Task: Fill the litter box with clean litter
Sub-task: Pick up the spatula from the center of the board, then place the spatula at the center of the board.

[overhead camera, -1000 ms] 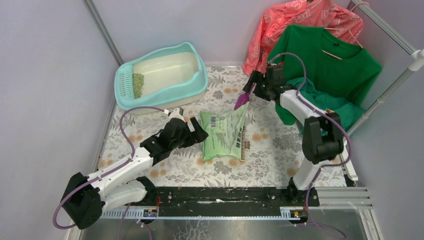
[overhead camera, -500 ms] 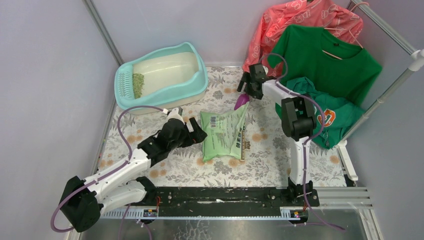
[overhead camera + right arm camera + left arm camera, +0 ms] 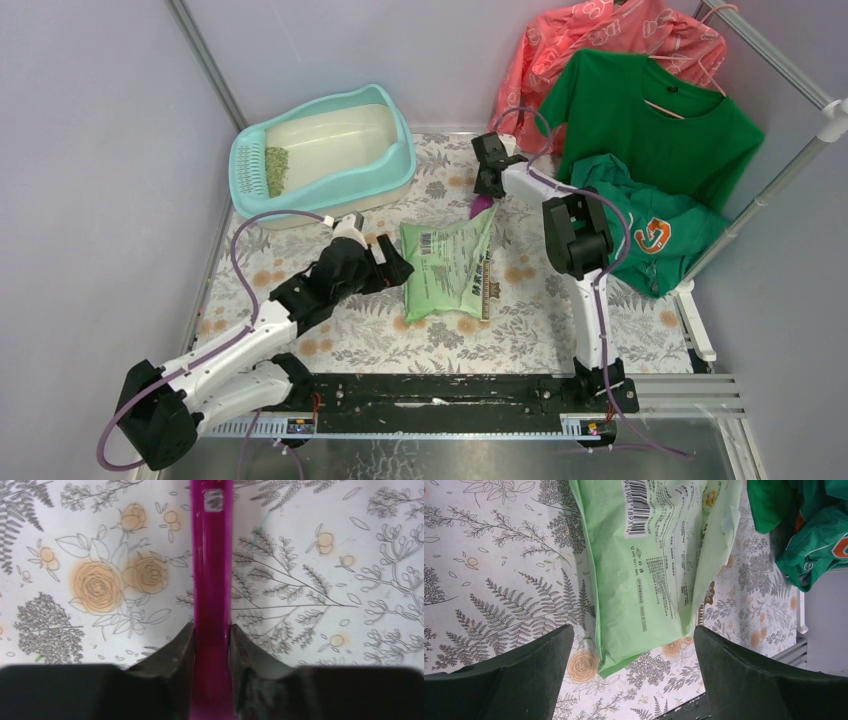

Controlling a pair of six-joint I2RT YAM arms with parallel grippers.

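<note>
The litter box (image 3: 392,172) stands at the back left, turquoise-rimmed with a cream basin. A small patch of clean litter (image 3: 276,170) lies beside its grate. A light green printed bag (image 3: 447,268) lies flat mid-mat, also seen as the bag (image 3: 649,555) in the left wrist view. My left gripper (image 3: 388,262) sits at the bag's left edge, open; the left gripper (image 3: 633,628) straddles the bag's lower corner without touching it. A purple scoop (image 3: 482,206) rests at the bag's top. My right gripper (image 3: 211,630) is shut on the scoop handle (image 3: 211,555), both fingers pressed against it.
A coral garment (image 3: 600,40) and a green shirt (image 3: 650,120) hang on a rack (image 3: 790,160) at the back right, with a teal jersey (image 3: 650,235) heaped below. Grey walls close in on the left and back. A floral mat (image 3: 540,300) covers the table.
My right arm came down onto the scoop and its jaws closed on the handle. The left arm barely moved and stayed open.
</note>
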